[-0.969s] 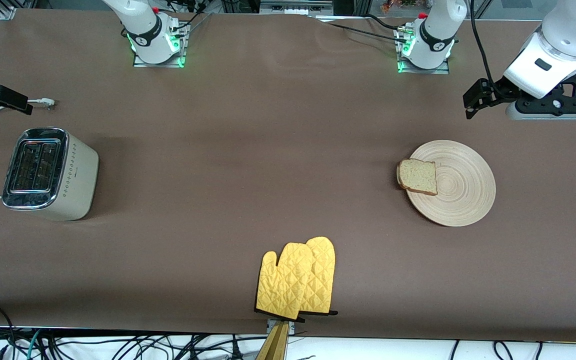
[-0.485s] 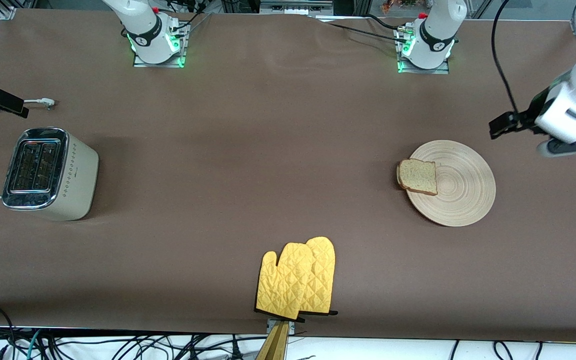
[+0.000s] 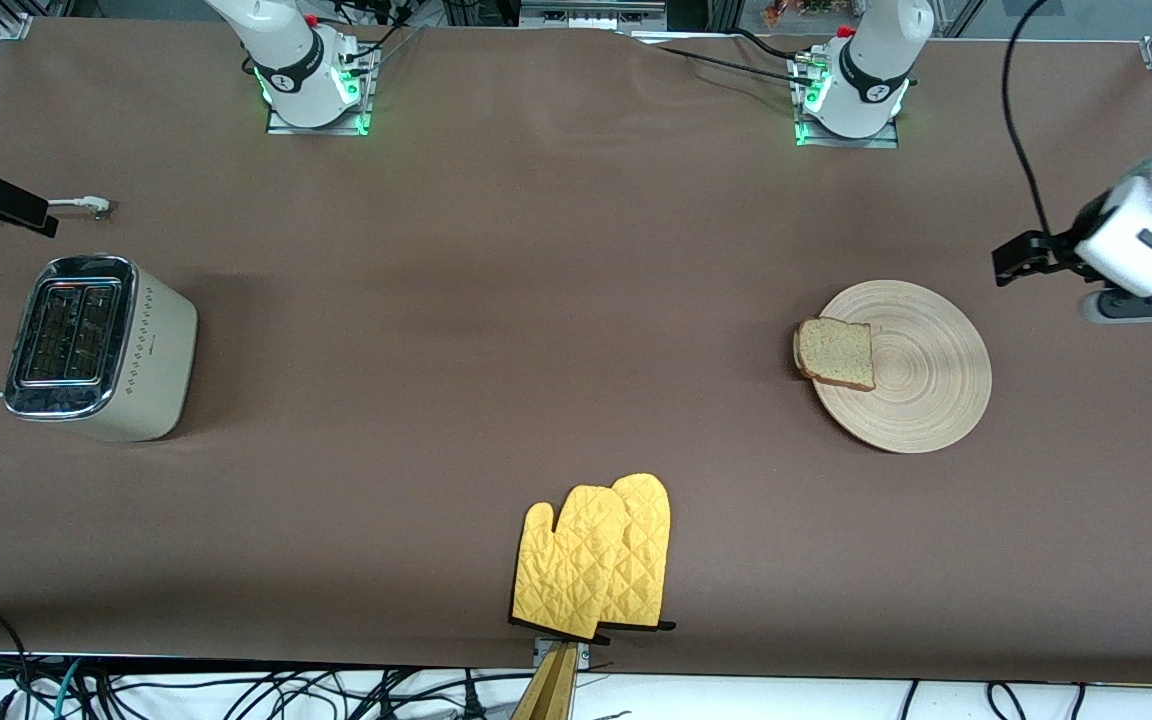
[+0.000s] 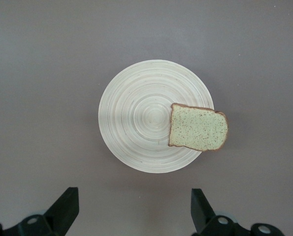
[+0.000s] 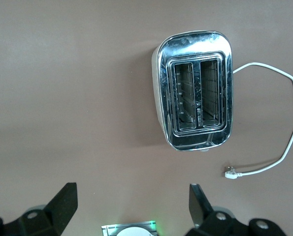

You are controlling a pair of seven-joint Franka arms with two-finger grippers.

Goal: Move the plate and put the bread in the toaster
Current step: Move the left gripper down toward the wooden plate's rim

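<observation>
Bread (image 3: 836,353) flat, overhanging plate (image 3: 921,385) rim

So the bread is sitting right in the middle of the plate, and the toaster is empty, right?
Not quite. The bread lies at the edge of the plate, hanging a little over the rim on the side toward the toaster, not in the middle. The front view and the left wrist view both show it. The rest is right: in the right wrist view both toaster slots are empty.
</observation>
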